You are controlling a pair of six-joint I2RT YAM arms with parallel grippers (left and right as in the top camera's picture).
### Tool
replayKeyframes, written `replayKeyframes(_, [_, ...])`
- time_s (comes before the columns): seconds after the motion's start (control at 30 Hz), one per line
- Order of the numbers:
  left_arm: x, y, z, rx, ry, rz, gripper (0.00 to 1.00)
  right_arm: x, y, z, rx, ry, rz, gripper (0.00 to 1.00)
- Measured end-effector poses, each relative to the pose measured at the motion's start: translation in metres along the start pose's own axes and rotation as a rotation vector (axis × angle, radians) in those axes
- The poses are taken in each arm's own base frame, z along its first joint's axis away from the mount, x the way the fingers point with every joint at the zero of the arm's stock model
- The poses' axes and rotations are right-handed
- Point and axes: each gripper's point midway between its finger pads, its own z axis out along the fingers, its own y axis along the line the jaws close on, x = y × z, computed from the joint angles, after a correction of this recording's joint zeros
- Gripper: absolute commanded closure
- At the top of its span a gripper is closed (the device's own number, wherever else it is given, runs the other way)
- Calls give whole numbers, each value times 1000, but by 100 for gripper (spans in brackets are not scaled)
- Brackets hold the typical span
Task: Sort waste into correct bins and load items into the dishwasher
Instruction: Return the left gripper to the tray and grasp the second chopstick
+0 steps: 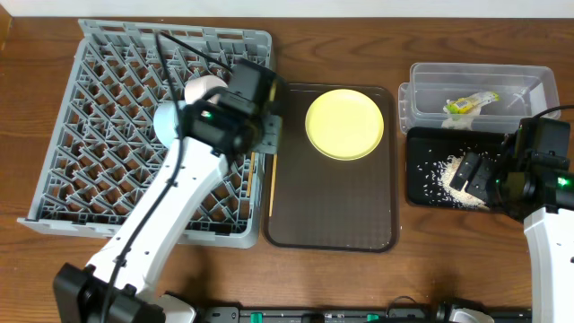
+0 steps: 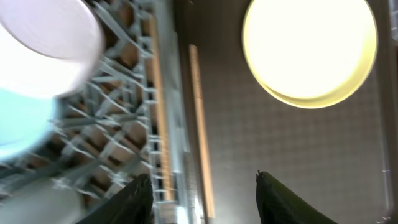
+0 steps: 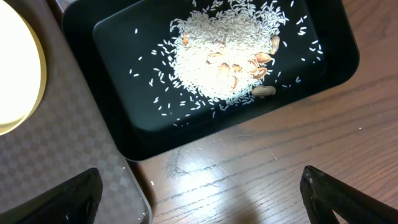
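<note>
Nothing gripped in the left hand (image 2: pixel 205 202): released, fingers apart, hovering over the chopsticks (image 2: pixel 200 124). Found lying lengthwise, near to far, at the left edge of the brown tray (image 1: pixel 332 206), just beside the right rim of the dish rack (image 1: pixel 108 135). Probably light, stiff and thin, so apt to roll or slip from a loose pinch. Best taken across the middle of the length, closing from left and right. Cannot tell whether one stick or a pair.

Then the yellow plate (image 1: pixel 345 124), flat on the far part of the same tray. Likely rigid, smooth and a little slippery; no purchase from above except at the raised rim. Already in the rack, toward its far right: a white bowl (image 1: pixel 204 90) and a light blue bowl (image 1: pixel 166 121), close together.

Likewise nothing in the right hand (image 3: pixel 205 199): spread wide over the bench (image 3: pixel 249 180), just near of the black tray (image 3: pixel 137 124) with its rice scraps (image 3: pixel 211 62). Loose and grainy, not for pinching. Beyond, in the clear tub (image 1: pixel 529 85), the crumpled wrapper (image 1: pixel 468 105): soft and light by the look of it. Print on it too small to read; no other brand or lettering to be made out.
</note>
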Motion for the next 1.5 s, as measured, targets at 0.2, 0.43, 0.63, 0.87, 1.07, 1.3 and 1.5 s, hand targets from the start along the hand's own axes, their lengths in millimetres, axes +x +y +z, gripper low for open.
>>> replayKeyframes(0.2, [24,-30,33,10,73,-118,46,0,0,0,0,0,0,1])
replayKeyframes(0.43, [55,-36,94,-79,196,-133,46,0,1,0,-7,2,0,1])
replayKeyframes(0.63, [69,-29,133,-142,255,-134,46,1,4,0,-21,6,0,1])
replayKeyframes(0.87, [83,-24,162,-187,304,-124,46,1,4,0,-21,7,0,1])
replayKeyframes(1.07, [86,-22,168,-198,313,-121,46,1,4,0,-21,7,0,1])
replayKeyframes(1.3, [87,-22,168,-200,314,-125,81,1,4,0,-22,7,0,1])
replayKeyframes(1.5, [88,-23,169,-203,317,-133,94,1,4,0,-22,8,0,1])
